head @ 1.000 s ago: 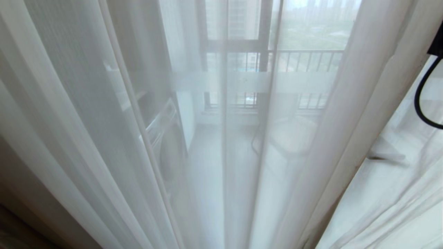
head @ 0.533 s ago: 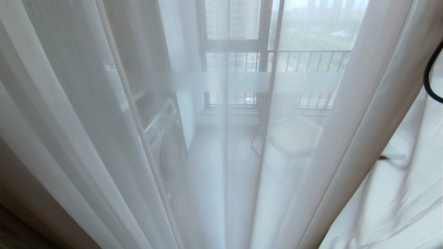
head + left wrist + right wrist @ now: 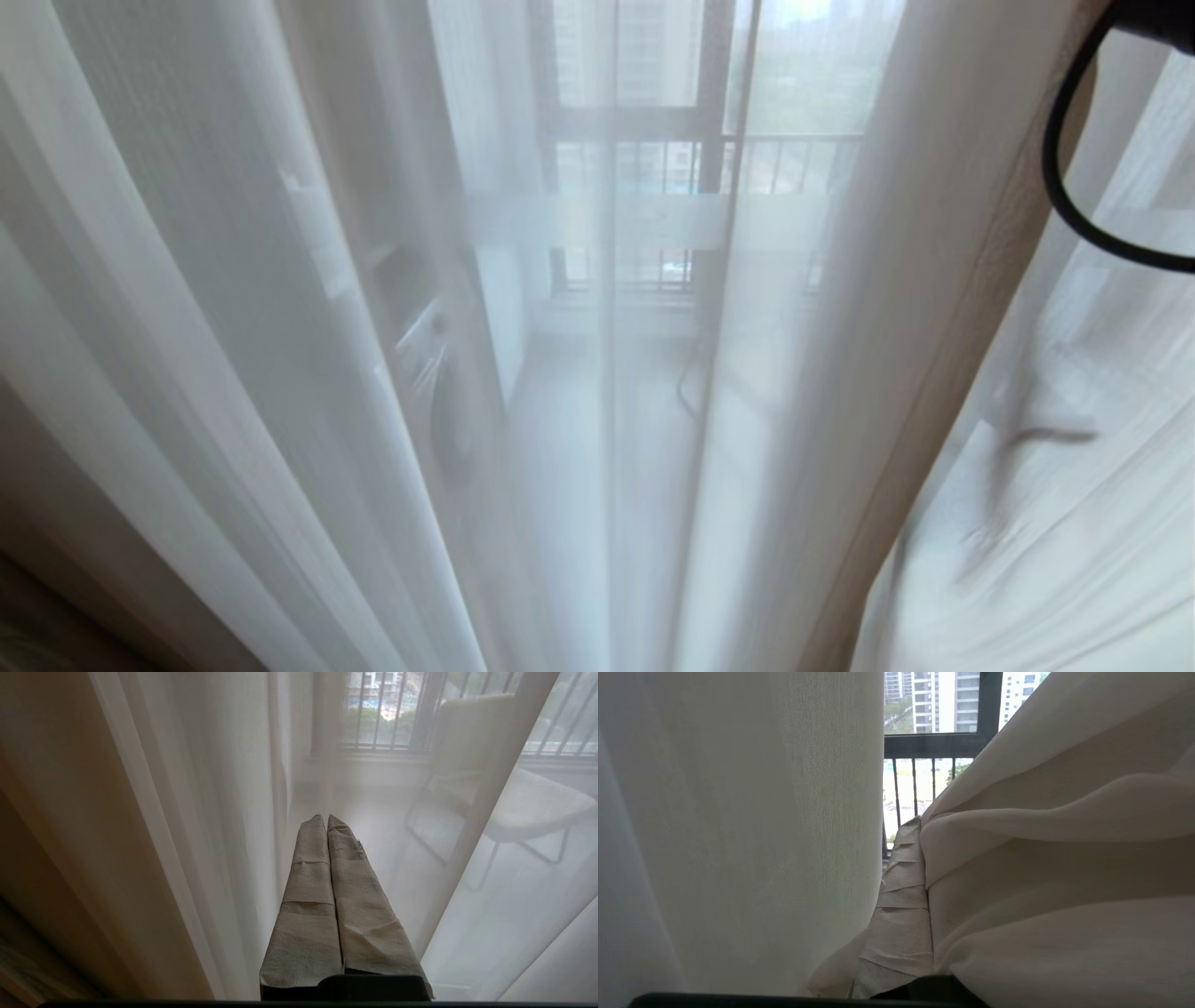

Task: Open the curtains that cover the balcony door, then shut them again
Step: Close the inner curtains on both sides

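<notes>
White sheer curtains [image 3: 233,327] hang shut across the whole head view, with a strip of thick beige drape [image 3: 37,597] at the lower left. Through the sheer shows the balcony door's frosted band [image 3: 653,222]. My right gripper [image 3: 920,822] sits pushed into the gap between two sheer panels [image 3: 738,835]. One taped finger [image 3: 903,896] shows; a bunched fold [image 3: 1055,868] lies over the other. I cannot tell whether any cloth is pinched. Only its black cable [image 3: 1060,187] and a bit of the arm reach the head view. My left gripper [image 3: 327,817] is shut and empty, low before the sheer.
Behind the sheer stand a washing machine [image 3: 439,373] on the left, a chair [image 3: 537,807] on the right and the black balcony railing [image 3: 794,163] at the back. Tower blocks [image 3: 934,700] show through the gap in the curtains.
The right arm's cable has swung left and up. The thick right fold of sheer has shifted left with it, now hiding the chair and part of the railing.
</notes>
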Robot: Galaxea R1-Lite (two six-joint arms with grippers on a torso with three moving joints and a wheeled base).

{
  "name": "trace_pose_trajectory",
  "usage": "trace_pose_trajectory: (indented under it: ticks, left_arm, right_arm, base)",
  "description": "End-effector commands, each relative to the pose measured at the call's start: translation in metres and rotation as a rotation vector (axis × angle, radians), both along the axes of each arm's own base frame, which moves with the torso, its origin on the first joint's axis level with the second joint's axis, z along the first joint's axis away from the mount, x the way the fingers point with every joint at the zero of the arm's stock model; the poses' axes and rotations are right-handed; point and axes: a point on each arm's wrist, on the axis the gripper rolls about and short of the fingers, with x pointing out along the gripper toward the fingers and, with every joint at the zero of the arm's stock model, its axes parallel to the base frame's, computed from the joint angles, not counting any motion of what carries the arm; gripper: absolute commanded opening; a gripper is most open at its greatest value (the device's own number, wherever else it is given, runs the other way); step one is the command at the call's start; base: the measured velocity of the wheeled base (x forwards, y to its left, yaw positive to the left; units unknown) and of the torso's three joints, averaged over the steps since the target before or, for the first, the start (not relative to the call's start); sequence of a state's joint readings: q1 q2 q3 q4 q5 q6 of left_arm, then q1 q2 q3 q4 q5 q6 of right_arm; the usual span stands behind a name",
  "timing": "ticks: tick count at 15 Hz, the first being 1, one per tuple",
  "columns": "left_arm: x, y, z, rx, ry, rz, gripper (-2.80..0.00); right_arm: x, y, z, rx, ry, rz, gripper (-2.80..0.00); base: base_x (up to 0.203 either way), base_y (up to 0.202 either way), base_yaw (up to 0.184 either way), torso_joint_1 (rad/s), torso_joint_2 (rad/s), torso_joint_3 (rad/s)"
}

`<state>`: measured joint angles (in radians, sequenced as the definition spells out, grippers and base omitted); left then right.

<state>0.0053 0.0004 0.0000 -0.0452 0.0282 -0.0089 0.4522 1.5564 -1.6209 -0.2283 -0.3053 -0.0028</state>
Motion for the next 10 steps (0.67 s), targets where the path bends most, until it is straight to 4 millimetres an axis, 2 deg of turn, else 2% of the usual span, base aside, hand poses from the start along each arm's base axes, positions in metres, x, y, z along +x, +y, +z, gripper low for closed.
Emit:
trace_pose_trajectory:
  ticks: [1,5,10]
  left_arm:
    - [0.0,0.0,0.0,0.0,-0.001,0.001,-2.8]
    - [0.0,0.0,0.0,0.0,-0.001,0.002,-2.8]
    - [0.0,0.0,0.0,0.0,-0.001,0.001,-2.8]
  right_arm:
    - [0.009,0.025,-0.006,-0.021,0.014,0.062,-2.8]
    - [0.034,0.079,-0.017,-0.083,0.012,0.149,-2.8]
    - [0.056,0.154,-0.049,-0.129,0.044,0.269,-2.8]
  base:
    - [0.0,0.0,0.0,0.0,0.0,0.0]
    - [0.0,0.0,0.0,0.0,0.0,0.0]
    - [0.0,0.0,0.0,0.0,0.0,0.0]
